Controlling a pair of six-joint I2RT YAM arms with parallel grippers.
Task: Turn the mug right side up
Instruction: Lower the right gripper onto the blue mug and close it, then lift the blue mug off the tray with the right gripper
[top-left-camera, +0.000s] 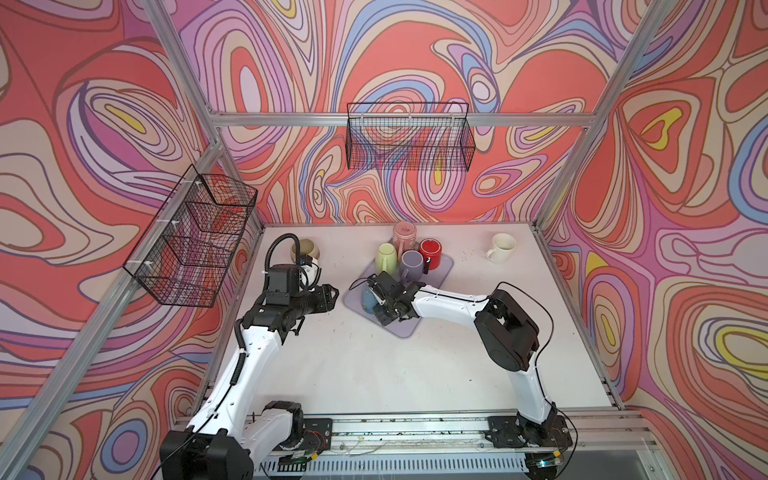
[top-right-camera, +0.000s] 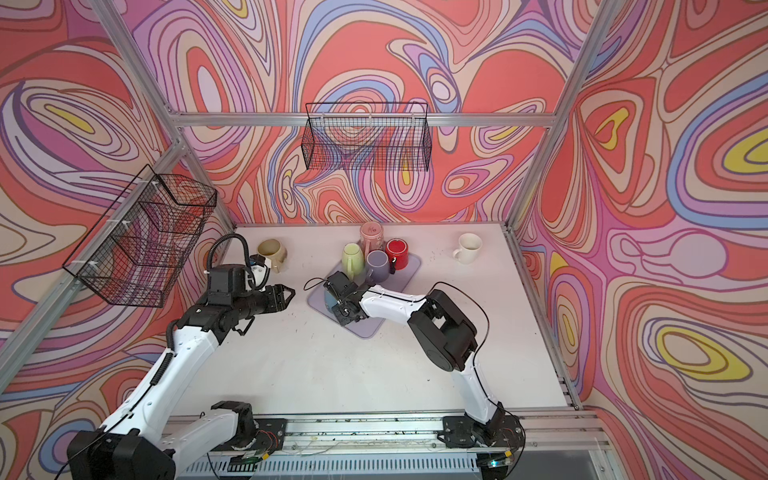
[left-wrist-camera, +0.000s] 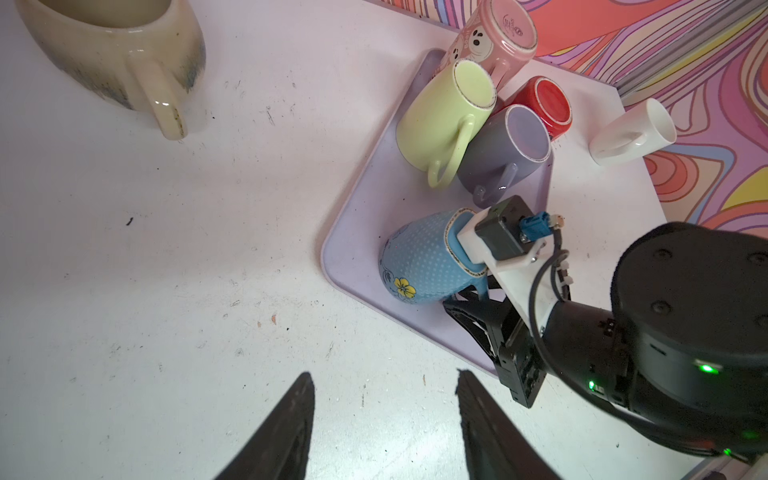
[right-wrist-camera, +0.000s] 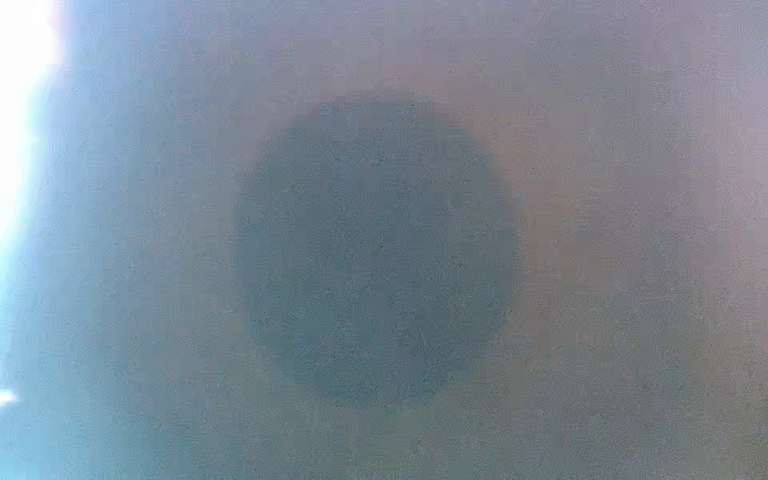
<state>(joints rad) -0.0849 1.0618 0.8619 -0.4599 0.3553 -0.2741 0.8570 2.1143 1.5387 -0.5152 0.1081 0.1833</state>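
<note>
Nearest me, the left gripper (left-wrist-camera: 382, 374) hangs spread and empty over the scuffed white tabletop (left-wrist-camera: 166, 249), kept clear of the work, I'd guess. Just beyond, the right gripper (left-wrist-camera: 478, 297) is closing on the handle of the pale blue dotted ceramic mug with a yellow flower (left-wrist-camera: 419, 262). The mug leans on its side on the lilac rounded tray (left-wrist-camera: 357, 232) (mid-flip, by my reckoning). Farther back, a lime-green ceramic mug (left-wrist-camera: 436, 120) and a grey-purple ceramic mug (left-wrist-camera: 503, 153) stand base-up on the tray, presumably draining.

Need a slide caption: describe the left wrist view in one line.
Right gripper at the handle of the upside-down blue floral mug on the lilac mat; left gripper open over the table.
</note>
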